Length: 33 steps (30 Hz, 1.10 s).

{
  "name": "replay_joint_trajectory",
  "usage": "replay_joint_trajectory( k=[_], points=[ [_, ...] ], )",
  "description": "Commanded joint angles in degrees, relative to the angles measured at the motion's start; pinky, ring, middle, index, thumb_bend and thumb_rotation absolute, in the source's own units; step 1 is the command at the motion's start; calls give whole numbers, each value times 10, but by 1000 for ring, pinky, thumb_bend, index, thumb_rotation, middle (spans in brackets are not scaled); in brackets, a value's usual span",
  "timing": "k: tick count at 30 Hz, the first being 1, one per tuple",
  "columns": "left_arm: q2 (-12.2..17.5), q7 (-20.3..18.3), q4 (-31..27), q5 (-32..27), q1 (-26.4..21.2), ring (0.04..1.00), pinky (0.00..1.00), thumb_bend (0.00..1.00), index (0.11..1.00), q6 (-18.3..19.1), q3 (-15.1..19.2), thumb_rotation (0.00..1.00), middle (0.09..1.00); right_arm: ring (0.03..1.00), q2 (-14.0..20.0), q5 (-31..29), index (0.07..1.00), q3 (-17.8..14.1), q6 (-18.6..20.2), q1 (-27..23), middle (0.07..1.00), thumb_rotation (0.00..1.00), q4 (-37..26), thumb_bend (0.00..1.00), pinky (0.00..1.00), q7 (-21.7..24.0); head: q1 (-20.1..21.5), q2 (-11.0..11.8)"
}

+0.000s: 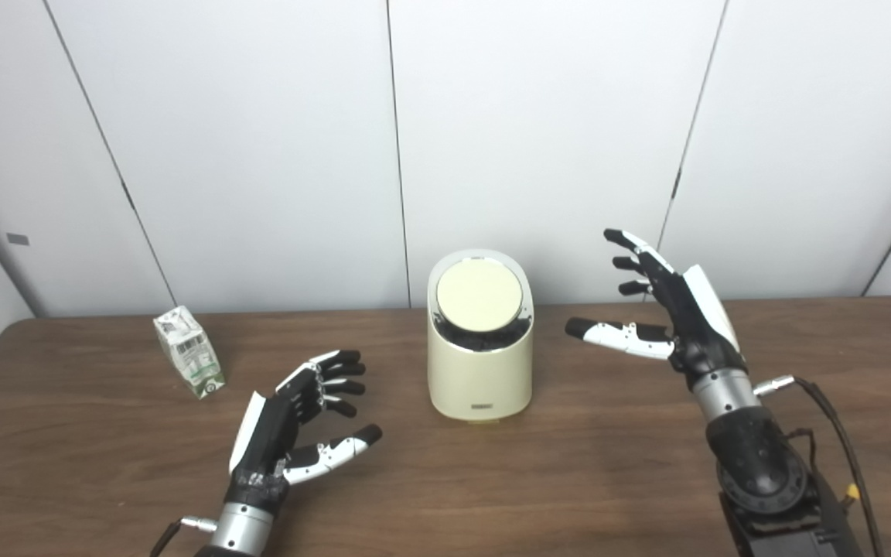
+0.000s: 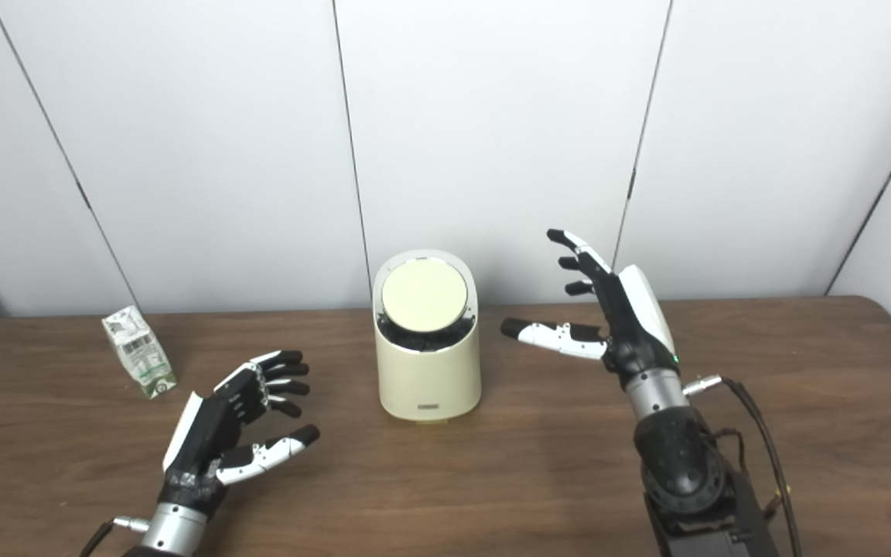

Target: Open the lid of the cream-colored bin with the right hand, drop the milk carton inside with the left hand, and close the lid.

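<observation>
In the left eye view, a smooth cream-colored bin (image 1: pixel 479 363) with rounded walls stands upright near the middle of a dark wood-grain counter (image 1: pixel 569 480). Its round lid (image 1: pixel 479 295) is flat, pale and ringed by a shiny rim, tilted toward the camera and closed. A small milk carton (image 1: pixel 189 352), white with green print and a gabled top, stands well to the left of the bin, leaning a little. The left hand (image 1: pixel 298 425), black with white shells, hovers between carton and bin, its fingers (image 1: pixel 337 371) loosely spread and grasping nothing; the carton lies up and to the left of them, apart. The right hand (image 1: pixel 666 309) is raised just right of the bin, fingers (image 1: pixel 631 247) splayed upward, thumb pointing at the bin's side without touching, released.

In the right eye view, the bin (image 2: pixel 428 371) stands before pale wall panels (image 2: pixel 492 116) with dark seams. The carton (image 2: pixel 139 352) sits near the counter's left edge, clear of the left hand (image 2: pixel 233 429). The right hand (image 2: pixel 608 309) stands open beside the lid (image 2: pixel 424 299), near but apart.
</observation>
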<state>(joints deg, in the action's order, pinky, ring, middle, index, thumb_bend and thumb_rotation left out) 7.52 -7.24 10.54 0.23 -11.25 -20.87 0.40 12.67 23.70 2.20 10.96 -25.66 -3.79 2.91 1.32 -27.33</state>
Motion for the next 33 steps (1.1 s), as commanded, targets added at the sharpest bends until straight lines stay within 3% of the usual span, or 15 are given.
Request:
replay_joint_trajectory(
  k=[1, 11, 14, 18, 28, 33],
  points=[
    [1, 5, -9, 4, -19, 679, 565, 671, 796, -7, -1, 37, 747, 929, 5, -6, 947, 3, 16, -44, 957, 482, -22, 825, 795, 13, 1, -1],
    [-2, 8, -8, 5, -20, 679, 565, 673, 793, -11, -2, 38, 742, 892, 3, 26, 957, 34, 82, -108, 926, 480, -5, 820, 754, 28, -10, 0],
    [-3, 8, -9, 3, -19, 676, 562, 676, 791, -11, -2, 32, 740, 866, -1, 30, 955, 42, 95, -120, 925, 465, 0, 818, 698, 28, -11, -1],
    [-3, 8, -10, 4, -19, 675, 553, 679, 791, -12, -2, 35, 743, 853, -4, 42, 948, 57, 99, -138, 921, 419, 14, 803, 682, 27, -12, -2],
    [-5, 11, -8, 5, -20, 672, 564, 685, 788, -11, -1, 42, 736, 884, -22, 68, 947, 91, 123, -165, 940, 431, 48, 802, 727, 28, -14, -4],
    [-6, 10, -5, 5, -21, 674, 569, 690, 790, -12, -2, 50, 738, 881, -30, 75, 948, 102, 110, -168, 929, 431, 73, 810, 725, 14, -15, -4]
  ],
)
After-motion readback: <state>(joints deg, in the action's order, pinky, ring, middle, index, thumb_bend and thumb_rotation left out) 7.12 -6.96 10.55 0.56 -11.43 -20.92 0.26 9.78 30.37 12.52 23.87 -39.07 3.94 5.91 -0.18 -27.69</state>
